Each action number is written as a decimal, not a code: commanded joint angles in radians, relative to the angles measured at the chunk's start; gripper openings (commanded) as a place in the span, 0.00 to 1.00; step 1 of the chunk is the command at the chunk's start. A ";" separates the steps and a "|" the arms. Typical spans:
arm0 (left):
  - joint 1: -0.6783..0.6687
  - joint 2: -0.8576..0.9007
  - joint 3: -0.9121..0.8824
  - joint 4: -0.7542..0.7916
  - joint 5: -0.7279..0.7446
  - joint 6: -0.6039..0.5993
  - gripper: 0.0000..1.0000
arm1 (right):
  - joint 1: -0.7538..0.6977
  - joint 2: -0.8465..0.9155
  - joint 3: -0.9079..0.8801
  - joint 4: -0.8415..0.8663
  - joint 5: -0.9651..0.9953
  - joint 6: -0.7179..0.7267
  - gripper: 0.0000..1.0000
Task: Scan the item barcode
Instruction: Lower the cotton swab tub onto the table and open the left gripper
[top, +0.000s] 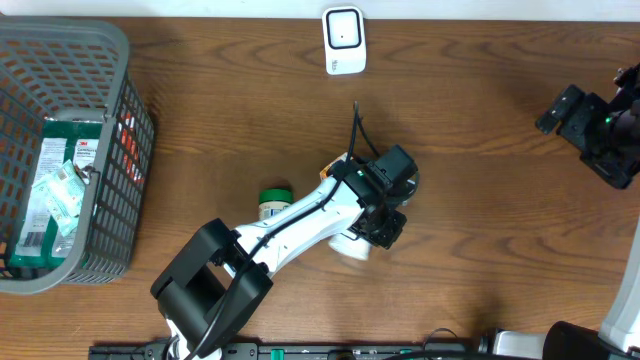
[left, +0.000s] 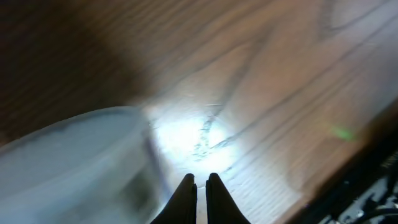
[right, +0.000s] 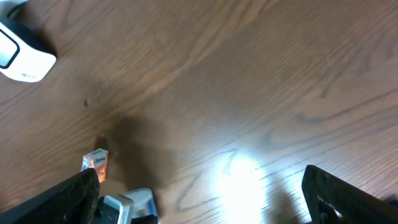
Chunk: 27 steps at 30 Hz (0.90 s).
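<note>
**A:** Nearest the lens on the left wrist are the left gripper's (left: 200, 182) two dark fingertips (left: 186, 198), pressed together with nothing between them. Why shut, and so low over the table (left: 298, 81)?

**B:** My guess is that it is lining up for a pick, or nudging. A pale, rounded container (left: 68, 158) sits just beside the tips, on their left, and it is badly blurred. It isn't gripped. Whether the tips touch it, I can't tell.

**A:** Is that the item to scan?

**B:** Probably, though no barcode shows anywhere. From overhead the left arm reaches to mid-table, and a white shape peeks out under its wrist, likely the same container. A green-capped bottle (top: 273, 203) stands just beside the arm's other flank, and a small orange box (right: 94, 165) lies near. Either could be the item instead.

**A:** And the scanner?

**B:** The white scanner (top: 343, 40) stands at the far edge, well apart from all three, so whatever is chosen has to be lifted and carried up to it.

**A:** What about the other arm?

**B:** The right gripper (right: 202, 196) hangs empty with its jaws spread wide, off at the right side. I'd say it is parked clear of the left arm's work. The basket (top: 130, 120) at the left holds packets, but I can't say what they are there for.
</note>
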 joint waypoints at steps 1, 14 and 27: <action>0.012 0.006 -0.006 -0.014 -0.048 -0.009 0.08 | -0.004 0.005 0.015 -0.003 0.020 0.011 0.99; 0.012 0.005 -0.006 0.002 -0.071 -0.010 0.08 | -0.003 0.005 0.016 -0.002 0.020 0.011 0.99; 0.013 -0.011 0.061 -0.024 -0.197 -0.018 0.08 | -0.003 0.005 0.016 -0.003 0.020 0.011 0.99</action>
